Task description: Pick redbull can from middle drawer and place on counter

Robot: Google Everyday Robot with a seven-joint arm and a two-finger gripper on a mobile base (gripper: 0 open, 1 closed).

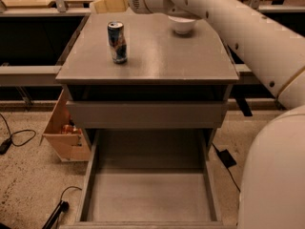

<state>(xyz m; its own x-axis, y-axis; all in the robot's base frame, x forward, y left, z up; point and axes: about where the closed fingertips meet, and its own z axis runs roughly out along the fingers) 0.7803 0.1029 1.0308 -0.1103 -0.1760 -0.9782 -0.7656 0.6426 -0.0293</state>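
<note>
The redbull can (117, 42) stands upright on the left part of the counter (157, 56), free of the gripper. My gripper (108, 4) is raised above and behind the can at the counter's far left edge, its tan fingers pointing left, with nothing between them. The middle drawer (150, 194) is pulled out below, and its flat grey floor is bare. My white arm reaches in from the right across the top of the view.
A white bowl (183, 25) sits at the counter's back right, partly under my arm. A closed grey drawer front (145, 113) lies above the open drawer. A cardboard box (64, 130) stands on the floor left of the cabinet. Cables lie on the floor.
</note>
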